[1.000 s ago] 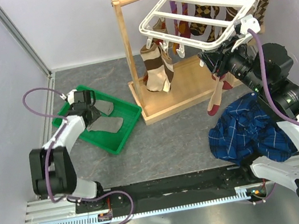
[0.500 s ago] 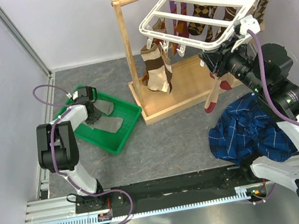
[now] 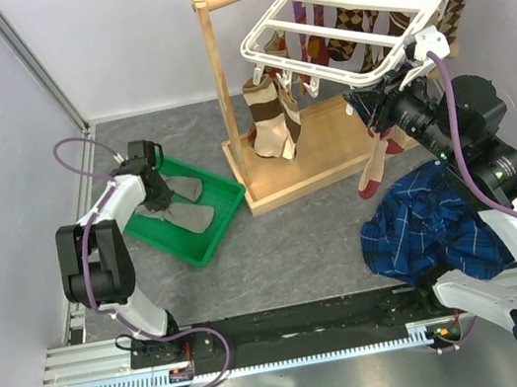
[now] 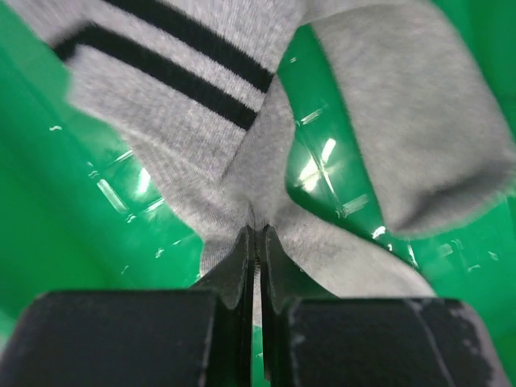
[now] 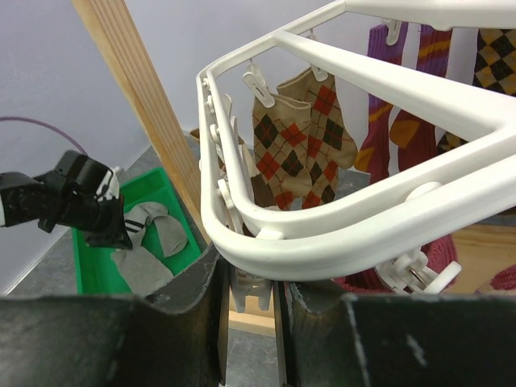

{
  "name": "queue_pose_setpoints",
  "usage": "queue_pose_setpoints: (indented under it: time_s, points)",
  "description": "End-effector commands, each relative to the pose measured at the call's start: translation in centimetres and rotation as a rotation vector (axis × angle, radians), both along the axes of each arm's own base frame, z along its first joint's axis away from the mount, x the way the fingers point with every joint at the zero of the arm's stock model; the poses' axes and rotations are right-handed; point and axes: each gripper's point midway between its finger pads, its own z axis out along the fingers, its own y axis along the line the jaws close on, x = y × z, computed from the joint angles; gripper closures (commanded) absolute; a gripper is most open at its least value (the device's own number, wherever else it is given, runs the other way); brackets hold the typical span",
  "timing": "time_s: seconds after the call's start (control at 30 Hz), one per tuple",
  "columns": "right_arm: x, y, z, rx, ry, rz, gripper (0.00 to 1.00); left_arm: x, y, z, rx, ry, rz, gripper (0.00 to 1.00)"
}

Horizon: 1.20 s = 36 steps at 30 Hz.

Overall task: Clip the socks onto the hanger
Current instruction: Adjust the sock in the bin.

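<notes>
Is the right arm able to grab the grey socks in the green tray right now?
Probably not. The right end effector is holding the hanger, and the grey socks lie far away beyond the wooden stand. The left end effector grips one.

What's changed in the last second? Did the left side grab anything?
Yes. The left pincer edged toward the green tray's far end and closed on a grey sock there. The right pincer, gripping the hanger at its rim, stayed put.
</notes>
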Motion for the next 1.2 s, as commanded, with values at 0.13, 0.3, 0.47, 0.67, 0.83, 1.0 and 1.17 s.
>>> queue_pose_setpoints:
  time_s: [0.13,0.3,0.47,0.67,0.83,1.0,1.17]
  points:
    - [0.1,-0.5,-1.4,-0.052,0.036,-0.024,1.00,2.4,1.0,12.4,0.096,-0.155,-0.121,0.98]
    - [0.1,-0.6,-1.3,-0.054,0.033,-0.026,1.00,1.2,-1.0,13.9,0.102,-0.160,-0.188,0.98]
    - [0.4,-0.5,-1.6,-0.058,0.040,-0.027,1.00,-2.2,-4.6,10.0,0.100,-0.071,-0.261,0.98]
    - [0.7,-0.4,-1.9,-0.064,0.049,-0.027,1.00,-6.9,-9.1,3.0,0.038,0.072,-0.333,0.98]
    - [0.8,-0.3,-2.0,-0.066,0.051,-0.027,1.00,-8.1,-10.0,2.6,-0.014,0.054,-0.314,0.85]
    - [0.8,-0.3,-2.0,-0.068,0.052,-0.026,1.00,-6.2,-8.9,6.2,-0.021,-0.072,-0.248,0.54]
    - [0.6,-0.4,-1.9,-0.070,0.047,-0.027,1.00,-4.5,-6.5,7.3,0.020,-0.147,-0.154,0.50]
